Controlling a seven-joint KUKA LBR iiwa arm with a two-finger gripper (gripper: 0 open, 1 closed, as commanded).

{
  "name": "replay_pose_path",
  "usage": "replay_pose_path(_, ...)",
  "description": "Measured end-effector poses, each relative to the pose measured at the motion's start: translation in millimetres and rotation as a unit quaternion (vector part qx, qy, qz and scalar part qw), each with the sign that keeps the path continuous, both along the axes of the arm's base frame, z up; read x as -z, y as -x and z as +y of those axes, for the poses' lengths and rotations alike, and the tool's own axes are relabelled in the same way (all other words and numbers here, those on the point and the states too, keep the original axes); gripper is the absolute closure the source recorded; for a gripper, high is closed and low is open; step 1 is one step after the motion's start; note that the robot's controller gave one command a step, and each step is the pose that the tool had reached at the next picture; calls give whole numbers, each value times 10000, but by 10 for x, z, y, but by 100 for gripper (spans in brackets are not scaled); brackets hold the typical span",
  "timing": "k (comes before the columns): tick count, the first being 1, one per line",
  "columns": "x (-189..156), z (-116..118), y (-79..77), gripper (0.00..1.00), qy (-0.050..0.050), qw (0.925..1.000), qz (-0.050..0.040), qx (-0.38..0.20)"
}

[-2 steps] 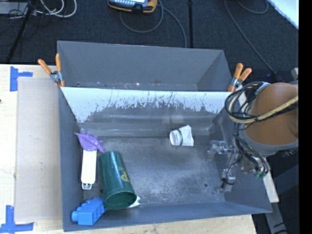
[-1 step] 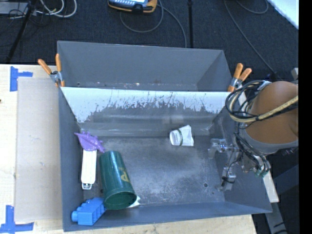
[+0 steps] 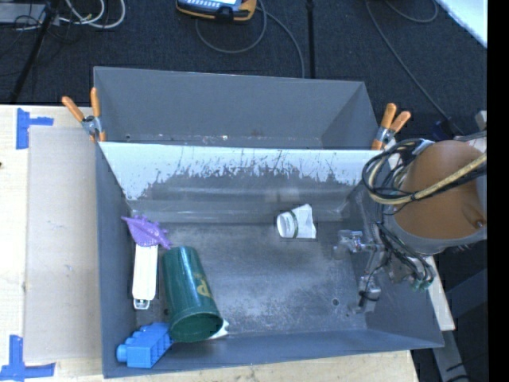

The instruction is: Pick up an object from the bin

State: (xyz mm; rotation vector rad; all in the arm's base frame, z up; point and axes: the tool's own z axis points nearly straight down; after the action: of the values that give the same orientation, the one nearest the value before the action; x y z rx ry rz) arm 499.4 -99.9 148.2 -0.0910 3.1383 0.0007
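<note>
My gripper [image 3: 359, 269] hangs low at the bin's right side, under the arm's orange cover. Its fingers [image 3: 369, 291] stand open over bare floor with nothing between them. The nearest loose thing is a small white and grey crumpled cap-like piece [image 3: 296, 224] near the back middle, to the gripper's left and apart from it.
At the front left lie a dark green cup [image 3: 189, 295] on its side, a blue toy brick [image 3: 144, 345] in the corner, and a white flat stick [image 3: 145, 274] with a purple tuft [image 3: 145, 230] at its far end. Bare floor stretches between these and the gripper.
</note>
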Motion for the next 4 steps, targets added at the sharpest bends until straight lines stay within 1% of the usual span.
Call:
replay_pose_path(1, 315, -55, -408, 0, 0, 9991, 24, -433)
replay_pose_path(2, 481, -342, -557, 0, -8, 9987, -16, -518)
replay_pose_path(3, 654, -390, -850, 0, 7, 9994, 18, -360)
replay_pose_path(4, 735, -136, -1047, 0, -12, 9998, -15, -202)
